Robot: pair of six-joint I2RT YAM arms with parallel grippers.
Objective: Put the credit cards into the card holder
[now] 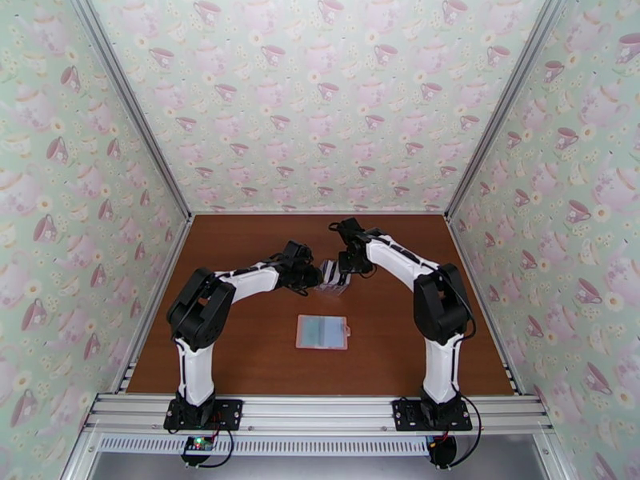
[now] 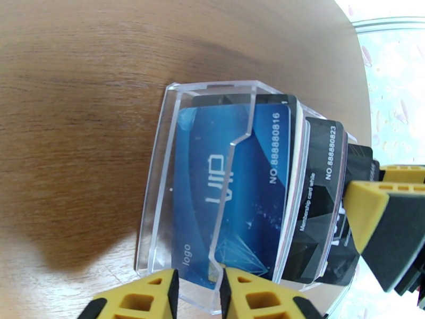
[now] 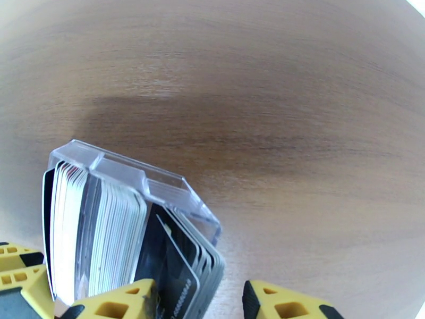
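Observation:
The credit cards [image 3: 101, 235] stand packed in a clear slotted rack [image 1: 334, 278] at mid table. A blue card [image 2: 234, 192] sits at the front and black ones [image 2: 319, 208] behind. My left gripper [image 2: 199, 296] is shut on the rack's front wall. The right gripper [image 3: 199, 307] straddles several black and grey cards [image 3: 180, 267] at the rack's end. One finger touches them and a small gap remains at the other finger [image 3: 287, 304]. The pink card holder [image 1: 322, 332] lies flat nearer the arm bases, something grey-blue showing through its clear sleeve.
Brown wooden tabletop [image 1: 240, 354] enclosed by teacup-patterned walls on three sides. Both arms reach inward and meet over the rack, left gripper [image 1: 314, 275] and right gripper [image 1: 346, 264] close together. A metal rail [image 1: 320, 410] runs along the near edge.

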